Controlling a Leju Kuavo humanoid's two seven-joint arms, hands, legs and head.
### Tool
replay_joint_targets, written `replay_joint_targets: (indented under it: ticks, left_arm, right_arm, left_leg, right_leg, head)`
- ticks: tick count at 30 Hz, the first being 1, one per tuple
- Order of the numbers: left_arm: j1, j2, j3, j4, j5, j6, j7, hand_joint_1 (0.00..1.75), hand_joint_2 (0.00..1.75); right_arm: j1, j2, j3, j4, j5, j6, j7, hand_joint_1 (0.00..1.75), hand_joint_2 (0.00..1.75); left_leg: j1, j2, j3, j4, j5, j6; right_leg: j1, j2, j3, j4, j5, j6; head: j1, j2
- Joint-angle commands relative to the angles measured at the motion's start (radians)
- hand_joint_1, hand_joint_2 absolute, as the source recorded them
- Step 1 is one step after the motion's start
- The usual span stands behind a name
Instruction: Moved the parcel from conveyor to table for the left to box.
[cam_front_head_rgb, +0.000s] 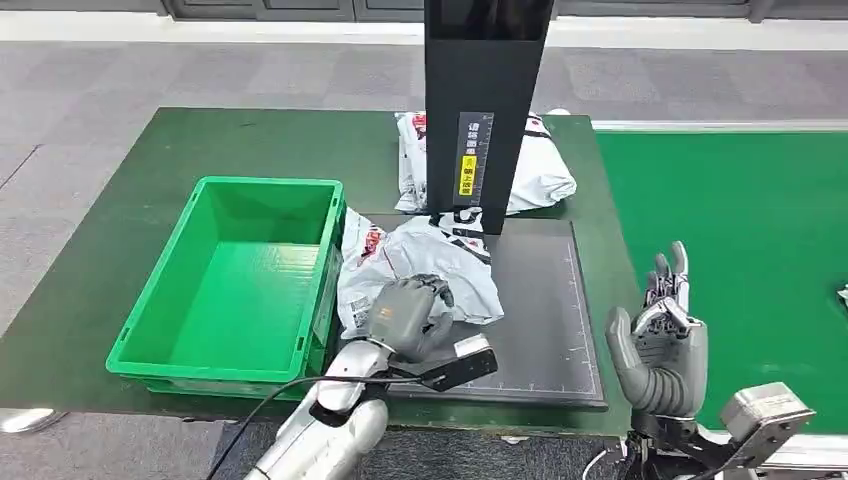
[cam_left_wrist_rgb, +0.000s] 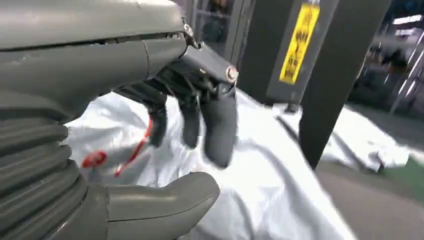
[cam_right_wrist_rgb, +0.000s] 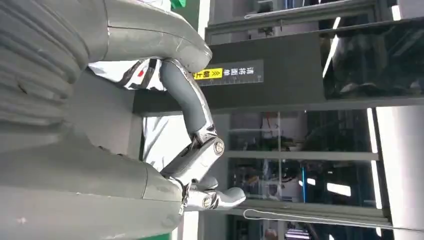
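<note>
Parcel (cam_front_head_rgb: 420, 265) first: I see a white plastic mailer bag with red and black print lying on the dark mat (cam_front_head_rgb: 545, 320) that sits on the green table (cam_front_head_rgb: 120, 230), its left edge pushed up against the right wall of the green bin (cam_front_head_rgb: 235, 290). My left hand (cam_front_head_rgb: 405, 318) rests on the near end of that parcel with the fingers curled down over the crumpled plastic; from the head view I cannot tell whether they actually pinch the bag or only press on it. In the left wrist view the dark fingers (cam_left_wrist_rgb: 220, 125) hang bent just above the white film and the thumb (cam_left_wrist_rgb: 160, 202) lies beside it, with a gap between them, so the grip is not plainly closed on anything. A second white parcel (cam_front_head_rgb: 535, 165) lies farther back on the table, partly hidden behind the black upright post (cam_front_head_rgb: 485, 100) with the yellow label (cam_front_head_rgb: 467, 175). My right hand (cam_front_head_rgb: 660, 345) is raised off to the right, between the table edge and the green conveyor (cam_front_head_rgb: 740, 240), palm turned inward, fingers spread upward and holding nothing. In the right wrist view its fingers (cam_right_wrist_rgb: 187, 97) extend loosely apart, with the post and label beyond them. The bin holds nothing that I can make out.
</note>
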Motion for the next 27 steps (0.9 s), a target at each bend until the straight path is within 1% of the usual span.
replay_joint_targets:
  ticks: [1,2,3,5,6,7,8,9,10,12,13,14,15,16,18,19,20,22,23,25,26,27]
  left_arm:
    - [-0.181,-0.015,-0.024,0.415,-0.053,-0.083,0.052,1.75,1.75]
    - [-0.193,-0.017,-0.022,0.437,-0.057,-0.085,0.051,1.75,1.75]
    - [-0.207,-0.018,-0.016,0.457,-0.057,-0.096,0.049,1.75,1.75]
    - [-0.267,-0.02,0.004,0.532,-0.074,-0.156,0.06,1.75,1.75]
    - [-0.274,-0.019,0.01,0.538,-0.072,-0.157,0.056,1.75,1.75]
    - [-0.295,-0.016,0.002,0.564,-0.106,-0.181,0.085,1.75,1.75]
    - [-0.302,-0.012,-0.002,0.573,-0.119,-0.181,0.102,1.75,1.75]
    - [-0.311,-0.009,-0.012,0.586,-0.15,-0.18,0.128,1.75,1.75]
    - [-0.313,-0.007,-0.009,0.59,-0.157,-0.174,0.138,1.64,1.75]
    - [-0.32,-0.001,-0.02,0.599,-0.204,-0.154,0.178,1.66,1.75]
    - [-0.322,0.0,-0.017,0.602,-0.229,-0.147,0.196,1.75,1.75]
    - [-0.323,0.005,-0.016,0.6,-0.242,-0.129,0.22,1.66,1.75]
    - [-0.325,0.008,-0.021,0.602,-0.26,-0.122,0.238,0.17,1.75]
    - [-0.323,0.012,-0.014,0.599,-0.282,-0.1,0.259,0.0,1.75]
    - [-0.317,0.024,-0.016,0.567,-0.31,0.005,0.29,0.0,1.75]
    - [-0.308,0.032,-0.007,0.52,-0.335,0.141,0.31,0.0,1.75]
    - [-0.302,0.037,0.003,0.47,-0.358,0.231,0.32,0.0,1.75]
    - [-0.281,0.043,0.034,0.366,-0.381,0.188,0.304,0.0,1.75]
    - [-0.276,0.044,0.038,0.351,-0.385,0.177,0.302,0.0,1.75]
    - [-0.26,0.056,0.029,0.283,-0.397,0.225,0.3,0.0,1.75]
    - [-0.249,0.062,0.024,0.225,-0.397,0.273,0.291,0.0,1.75]
    - [-0.234,0.07,0.024,0.146,-0.397,0.274,0.275,0.0,1.75]
  right_arm:
    - [-0.009,0.03,-0.07,0.078,-0.001,0.026,0.005,0.0,1.75]
    - [-0.009,0.031,-0.071,0.078,-0.002,0.03,0.005,0.0,1.75]
    - [-0.008,0.033,-0.073,0.075,-0.004,0.033,0.005,0.0,1.75]
    - [0.001,0.047,-0.081,0.055,-0.004,0.045,0.005,0.0,1.75]
    - [0.003,0.048,-0.082,0.05,-0.004,0.046,0.005,0.0,1.75]
    - [0.011,0.055,-0.083,0.037,-0.004,0.049,0.005,0.0,1.75]
    - [0.017,0.057,-0.083,0.027,-0.006,0.051,0.005,0.0,1.75]
    - [0.026,0.065,-0.089,0.017,-0.008,0.056,0.005,0.0,1.75]
    - [0.029,0.068,-0.091,0.014,-0.01,0.06,0.006,0.0,1.75]
    - [0.028,0.083,-0.105,0.01,-0.017,0.073,0.009,0.0,1.75]
    - [0.028,0.091,-0.113,0.01,-0.02,0.087,0.011,0.0,1.75]
    - [0.026,0.093,-0.116,0.013,-0.021,0.091,0.012,0.0,1.75]
    - [0.025,0.095,-0.117,0.014,-0.022,0.094,0.012,0.0,1.75]
    - [0.02,0.097,-0.118,0.019,-0.023,0.102,0.013,0.0,1.75]
    - [0.018,0.097,-0.117,0.018,-0.023,0.104,0.013,0.0,1.75]
    - [0.02,0.094,-0.116,0.011,-0.027,0.107,0.013,0.0,1.75]
    - [0.021,0.092,-0.117,0.007,-0.036,0.11,0.014,0.0,1.75]
    - [0.023,0.089,-0.118,0.002,-0.044,0.112,0.017,0.0,1.75]
    - [0.023,0.089,-0.119,0.002,-0.045,0.112,0.017,0.0,1.75]
    - [0.021,0.086,-0.118,0.007,-0.051,0.111,0.019,0.0,1.75]
    - [0.02,0.084,-0.118,0.011,-0.055,0.108,0.02,0.0,1.75]
    - [0.021,0.082,-0.116,0.016,-0.058,0.109,0.02,0.0,1.75]
  left_leg:
    - [0.001,-0.002,0.005,-0.004,0.002,0.0]
    - [0.001,-0.001,0.003,-0.002,0.001,0.0]
    - [0.001,-0.001,0.005,-0.004,0.002,0.0]
    - [0.002,-0.001,0.003,-0.003,0.002,0.0]
    - [0.001,-0.001,0.001,-0.001,0.001,0.0]
    - [0.002,-0.002,0.002,-0.002,0.002,0.0]
    - [0.001,-0.002,0.001,-0.001,0.001,0.0]
    - [0.002,-0.002,0.003,-0.002,0.002,0.0]
    - [0.001,-0.001,0.002,-0.001,0.001,0.0]
    - [0.001,-0.001,0.002,-0.001,0.001,0.0]
    - [0.001,-0.001,0.003,-0.002,0.001,0.0]
    - [0.001,0.0,0.003,-0.001,0.001,0.0]
    - [0.001,0.001,0.004,-0.002,0.001,0.0]
    - [0.0,0.001,0.004,-0.001,0.001,0.0]
    - [0.001,0.002,0.004,-0.001,0.001,0.0]
    - [0.001,0.002,0.005,-0.002,0.001,0.0]
    - [0.001,0.001,0.004,-0.001,0.001,0.0]
    - [0.001,0.001,0.002,0.0,0.001,0.0]
    - [0.001,0.001,0.002,-0.001,0.002,0.0]
    - [0.001,0.0,0.002,-0.001,0.002,0.0]
    - [0.001,0.0,0.002,-0.001,0.002,0.001]
    - [0.0,0.001,0.003,-0.001,0.002,0.001]
  right_leg:
    - [0.002,-0.003,0.007,-0.005,0.002,-0.001]
    - [0.001,-0.002,0.004,-0.003,0.001,0.0]
    - [0.002,-0.002,0.006,-0.005,0.002,-0.001]
    - [0.002,-0.002,0.005,-0.005,0.002,-0.001]
    - [0.001,-0.002,0.003,-0.002,0.001,-0.001]
    - [0.002,-0.003,0.004,-0.003,0.001,-0.001]
    - [0.001,-0.002,0.003,-0.001,0.001,-0.001]
    - [0.002,-0.003,0.005,-0.003,0.001,-0.001]
    - [0.001,-0.002,0.003,-0.001,0.001,-0.001]
    - [0.001,-0.002,0.003,-0.002,0.0,-0.001]
    - [0.001,-0.002,0.004,-0.002,0.001,-0.001]
    - [0.001,-0.001,0.004,-0.001,0.001,-0.001]
    - [0.001,0.0,0.005,-0.003,0.001,-0.001]
    - [0.001,0.0,0.004,-0.001,0.001,-0.001]
    - [0.001,0.001,0.005,-0.001,0.001,-0.001]
    - [0.001,0.001,0.005,-0.002,0.002,-0.001]
    - [0.001,0.0,0.004,-0.001,0.001,-0.001]
    - [0.001,0.0,0.003,-0.001,0.001,-0.001]
    - [0.001,0.0,0.003,-0.001,0.002,-0.001]
    - [0.001,-0.001,0.003,-0.001,0.002,-0.001]
    - [0.001,-0.001,0.004,-0.002,0.002,0.0]
    - [0.001,0.0,0.004,-0.001,0.002,0.0]
  head:
    - [0.0,0.0]
    - [0.0,0.0]
    - [0.0,0.0]
    - [0.0,0.0]
    - [0.0,0.0]
    - [0.0,0.0]
    - [0.0,0.0]
    - [0.0,0.0]
    - [0.0,0.0]
    - [0.0,0.0]
    - [0.0,0.0]
    - [0.0,0.0]
    - [0.0,0.0]
    - [0.0,0.0]
    - [0.0,0.0]
    - [0.0,0.0]
    - [0.0,0.0]
    - [0.0,0.0]
    - [0.0,0.0]
    - [0.0,0.0]
    - [0.0,0.0]
    - [0.0,0.0]
